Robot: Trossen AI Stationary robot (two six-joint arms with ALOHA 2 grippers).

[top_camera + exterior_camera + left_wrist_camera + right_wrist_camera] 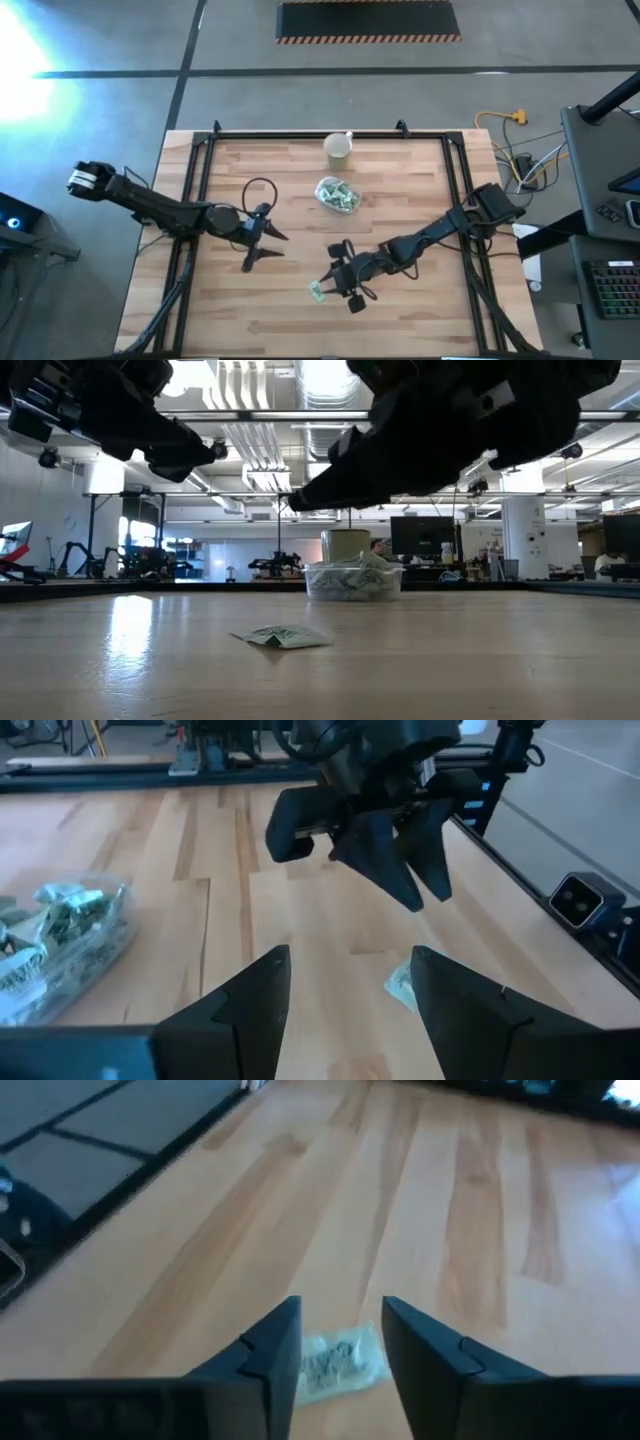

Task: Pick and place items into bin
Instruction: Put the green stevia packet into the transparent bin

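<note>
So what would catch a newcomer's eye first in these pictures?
Probably the lone green-and-white packet lying flat on the bare wooden table, with the right end effector poised just above it, fingers apart. Next, the clear bin stuffed with similar packets near mid-table, a cream cup beyond it.

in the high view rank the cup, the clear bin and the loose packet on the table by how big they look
1. Clear bin, largest, only slightly.
2. Cup, close to the bin; this order is unsure.
3. Loose packet, clearly smallest, lying by the right gripper.
</note>
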